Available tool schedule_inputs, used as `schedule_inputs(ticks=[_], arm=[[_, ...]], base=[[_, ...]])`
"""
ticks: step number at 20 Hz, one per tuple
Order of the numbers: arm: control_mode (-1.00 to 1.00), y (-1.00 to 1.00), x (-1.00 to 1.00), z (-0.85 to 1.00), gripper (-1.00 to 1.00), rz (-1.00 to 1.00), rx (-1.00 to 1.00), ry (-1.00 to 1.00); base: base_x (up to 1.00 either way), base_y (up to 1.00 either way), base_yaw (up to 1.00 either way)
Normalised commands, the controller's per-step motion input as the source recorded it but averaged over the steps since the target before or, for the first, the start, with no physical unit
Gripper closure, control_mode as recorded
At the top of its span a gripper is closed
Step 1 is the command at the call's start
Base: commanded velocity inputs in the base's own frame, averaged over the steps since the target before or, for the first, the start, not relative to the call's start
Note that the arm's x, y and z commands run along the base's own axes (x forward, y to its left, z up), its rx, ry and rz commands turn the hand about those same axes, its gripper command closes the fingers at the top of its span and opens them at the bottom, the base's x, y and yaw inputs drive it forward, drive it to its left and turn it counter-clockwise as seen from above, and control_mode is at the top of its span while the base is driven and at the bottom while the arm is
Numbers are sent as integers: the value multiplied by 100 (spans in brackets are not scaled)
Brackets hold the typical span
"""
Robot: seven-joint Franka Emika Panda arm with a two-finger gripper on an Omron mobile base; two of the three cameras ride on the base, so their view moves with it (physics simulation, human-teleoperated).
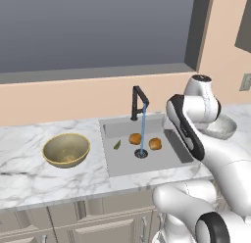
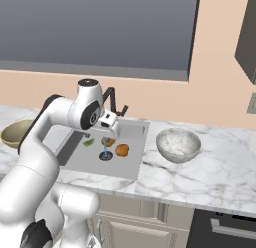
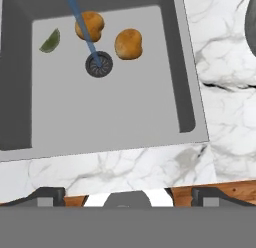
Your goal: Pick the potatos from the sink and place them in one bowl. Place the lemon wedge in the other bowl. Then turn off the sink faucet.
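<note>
Hand [image 3: 128,194] open above two orange-brown potatos [image 3: 128,44] in sink [image 3: 115,117]

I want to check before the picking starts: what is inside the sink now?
Inside the sink lie two potatos, a lemon wedge and the round drain. A water stream crosses one potato and hits the drain, covering a strip of both.

A white marble counter [image 1: 29,173] with grey veins runs along a peach wall [image 1: 63,102]. Above it sits a big grey window [image 1: 93,29] with a dark frame. Pale cabinet doors [image 1: 103,227] sit under the counter. A thin blue stream of water [image 1: 143,132] runs down onto the round dark drain [image 3: 99,65].
</note>
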Motion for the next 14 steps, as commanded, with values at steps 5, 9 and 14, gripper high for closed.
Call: schedule_inputs(ticks=[5,9,14], arm=[[-100,4,0,-30,-100,0,0,-1],[-100,15,0,-26,-100,0,0,0],[-100,25,0,-28,-100,0,0,0]], base=[[0,0,0],[0,0,0],[0,0,0]])
